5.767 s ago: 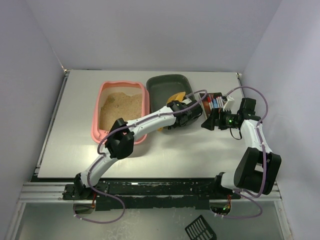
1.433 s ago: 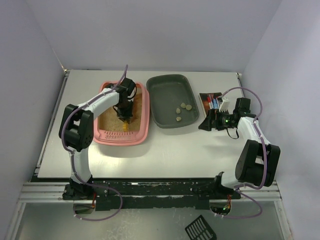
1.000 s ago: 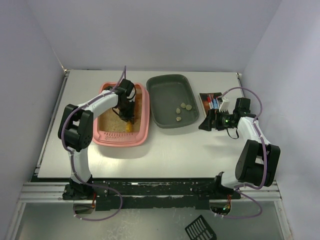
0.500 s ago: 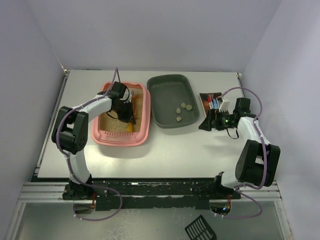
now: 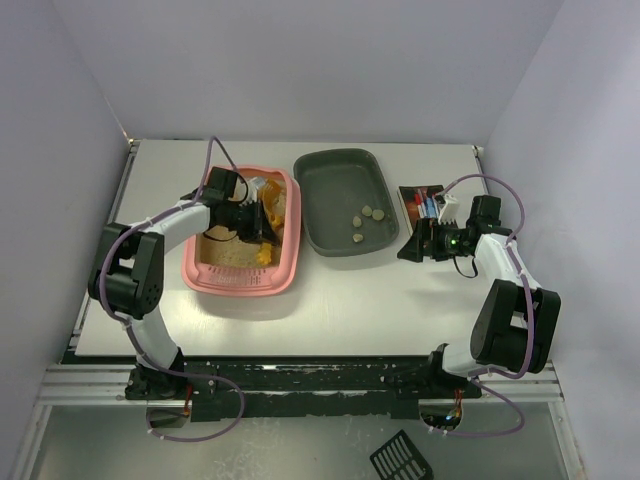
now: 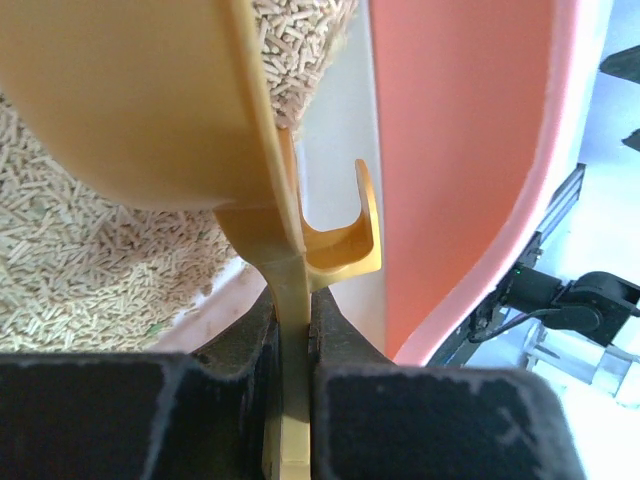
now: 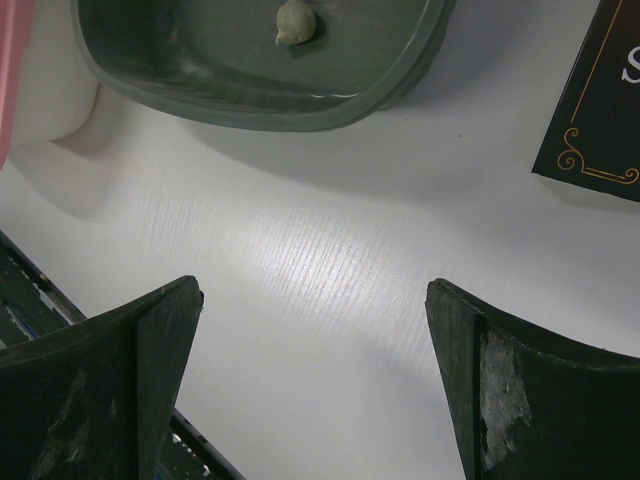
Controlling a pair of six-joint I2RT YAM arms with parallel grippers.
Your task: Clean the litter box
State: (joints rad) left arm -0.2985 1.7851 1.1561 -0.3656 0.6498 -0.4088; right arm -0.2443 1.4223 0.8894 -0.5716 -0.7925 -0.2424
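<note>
One litter box (image 5: 192, 262), one scoop (image 6: 130, 90), one grey tray (image 5: 330, 192) (roughly four clumps (image 5: 366, 212) inside).

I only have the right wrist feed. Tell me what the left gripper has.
Observer: The left gripper is shut on the handle of a yellow scoop.
Operator: Say where the scoop is.
Observer: Inside the litter box, its bowl among the pellets.
Operator: Check the grey tray. I see one clump.
Observer: The grey tray holds several clumps, not just one.
</note>
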